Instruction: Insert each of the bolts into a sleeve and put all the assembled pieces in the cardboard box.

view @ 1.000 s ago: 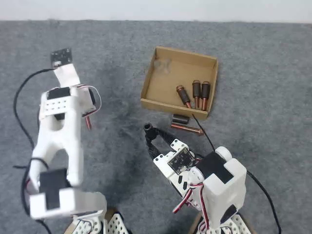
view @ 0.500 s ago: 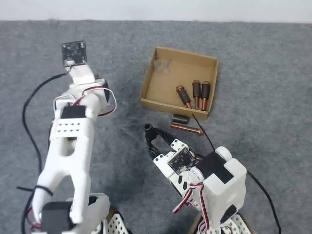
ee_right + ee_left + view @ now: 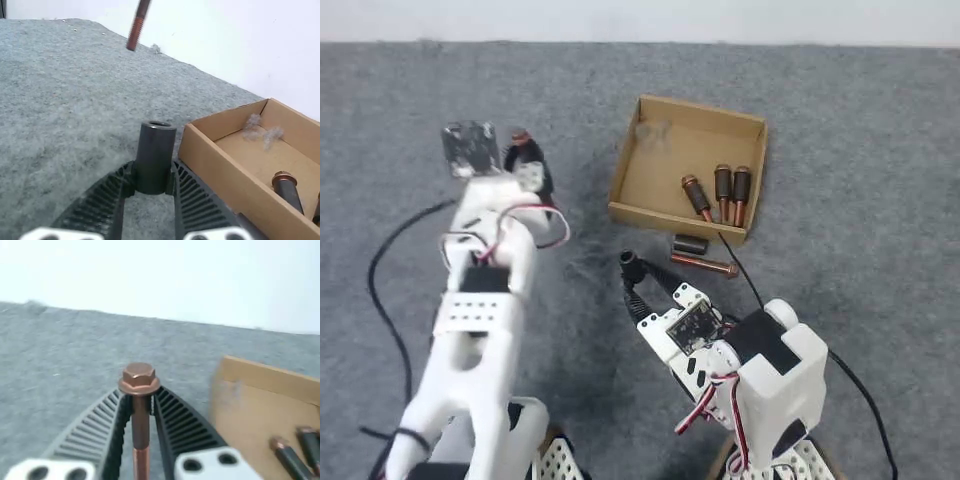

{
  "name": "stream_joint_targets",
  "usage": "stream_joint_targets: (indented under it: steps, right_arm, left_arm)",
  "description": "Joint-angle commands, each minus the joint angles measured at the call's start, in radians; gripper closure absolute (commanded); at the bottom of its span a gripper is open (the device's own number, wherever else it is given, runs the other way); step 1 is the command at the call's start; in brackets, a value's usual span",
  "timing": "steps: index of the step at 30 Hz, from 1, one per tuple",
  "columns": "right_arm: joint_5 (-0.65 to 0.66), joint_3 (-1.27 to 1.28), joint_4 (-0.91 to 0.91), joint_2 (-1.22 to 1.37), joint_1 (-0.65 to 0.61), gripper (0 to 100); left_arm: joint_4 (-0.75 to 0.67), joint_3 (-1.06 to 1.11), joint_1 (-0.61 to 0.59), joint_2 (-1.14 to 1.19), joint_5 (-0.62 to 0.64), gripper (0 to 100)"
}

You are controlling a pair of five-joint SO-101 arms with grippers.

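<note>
grey felt [image 3: 840, 120] covers the table around the cardboard box [image 3: 675, 218]. a pale tuft of what looks like fluff [image 3: 653, 133] lies in the box's far left corner. a black cable [image 3: 738, 268] runs from the box's near wall toward the right arm and crosses one end of the loose bolt [image 3: 703, 264]. nothing lies on the felt between the left gripper and the box. well to the left of the box, level with its far half, the left gripper [image 3: 525, 158] is raised and clamped on a bolt [image 3: 140, 425]. the shank sits between the ribbed pads and the hex head pokes out past the fingertips. just off the box's near left corner, the right gripper [image 3: 632, 272] is closed around a black sleeve [image 3: 155, 155]. the sleeve stands upright with its open end up, and the held bolt hangs high above and beyond it in the right wrist view. just outside the box's near wall lie a loose sleeve [image 3: 690, 244] and, beside it, the loose bolt. inside the box, toward its right side, three assembled pieces [image 3: 723, 190] lie side by side. in all there are two free bolts, two free sleeves, three assembled pieces and one box.
</note>
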Motion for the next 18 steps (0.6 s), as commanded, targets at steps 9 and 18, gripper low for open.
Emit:
stream_joint_targets:
  steps: [9,18]
  right_arm:
    - [-0.011,-0.028,0.002,-0.051,0.021,99.1]
    - [-0.011,-0.028,-0.001,-0.051,0.021,99.1]
  left_arm:
    - [-0.014,0.018,0.114,-0.140,0.049,99]
    - [0.028,0.021,0.163,-0.141,0.239,99]
